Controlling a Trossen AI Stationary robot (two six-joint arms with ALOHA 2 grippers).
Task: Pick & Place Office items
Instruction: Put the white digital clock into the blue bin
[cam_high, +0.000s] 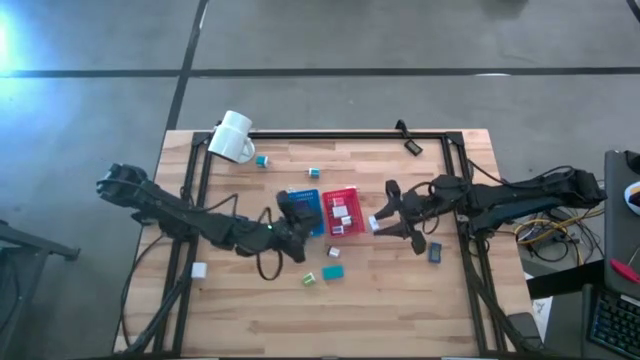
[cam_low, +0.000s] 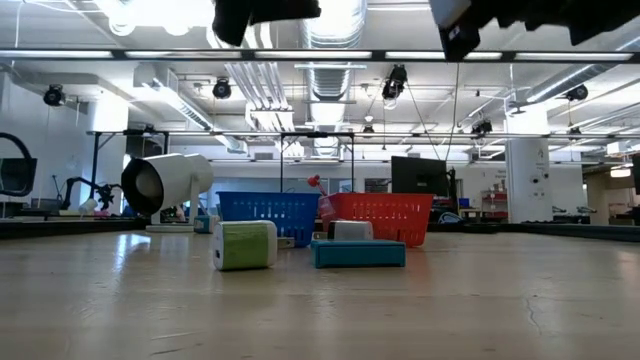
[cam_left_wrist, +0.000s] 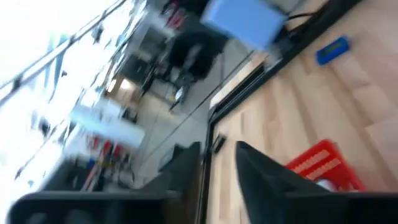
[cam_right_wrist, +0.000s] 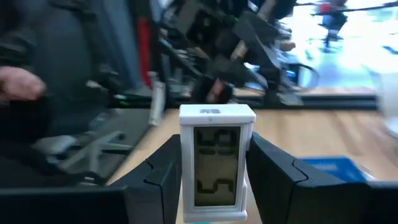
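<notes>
The right gripper (cam_high: 378, 222) hung just beside the red tray (cam_high: 343, 211), on the side toward the right arm, and its two dark fingers (cam_right_wrist: 163, 171) were clamped on a small white block (cam_right_wrist: 216, 163). In the right wrist view that block stood upright between the pads, its face showing a greyish screen with dark digits. From above, the same block appeared as a pale speck at the fingertips, clear of the tray's rim.

The left gripper (cam_high: 296, 212) hovered over the blue tray (cam_high: 310, 199), which sat touching the red one. In the left wrist view its fingers (cam_left_wrist: 261, 177) stood a little apart with nothing between them; the picture was smeared, so no more could be told.

Several white items (cam_high: 341, 213) lay inside the red tray. A teal block (cam_high: 333, 271) and a green-and-white block (cam_high: 310, 279) rested side by side on the table (cam_high: 400, 310) in front of the trays, with another small piece (cam_high: 333, 252) between them and the red tray. A dark item (cam_high: 435, 253) lay near the right gripper. Two small teal pieces (cam_high: 262, 160) lay near the white mug (cam_high: 232, 138), which was tipped on its side at the far left corner. A white block (cam_high: 198, 269) sat alone near the left edge.
</notes>
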